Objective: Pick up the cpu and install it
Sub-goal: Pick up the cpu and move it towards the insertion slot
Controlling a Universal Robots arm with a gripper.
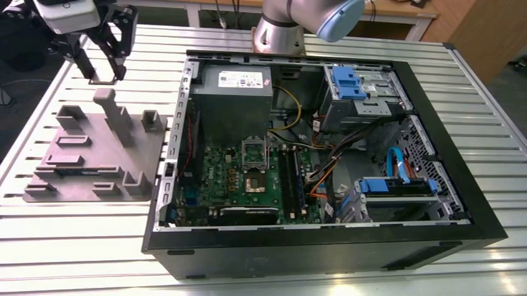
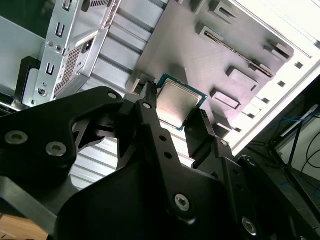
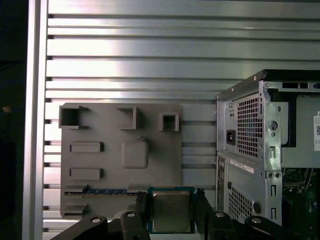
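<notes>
The arm (image 1: pixel 290 24) rises from its base at twelve o'clock in the exterior view, behind the open computer case (image 1: pixel 329 250). Its wrist reaches out to about ten o'clock. There the jaws hang pointing straight down, above the far end of the grey moulded tray (image 1: pixel 91 157) that lies on the slatted metal surface (image 1: pixel 82 237).

The jaws are clenched on the cpu (image 2: pixel 177 102). In both wrist views the black fingers (image 3: pixel 142 202) press on two opposite edges of the chip (image 3: pixel 171 212). It is held level with its silver lid facing the cameras, clear of the tray and over one of the tray's edges.

The motherboard socket (image 1: pixel 253 161) sits inside the case, at about four o'clock from the jaws and well apart from them.
</notes>
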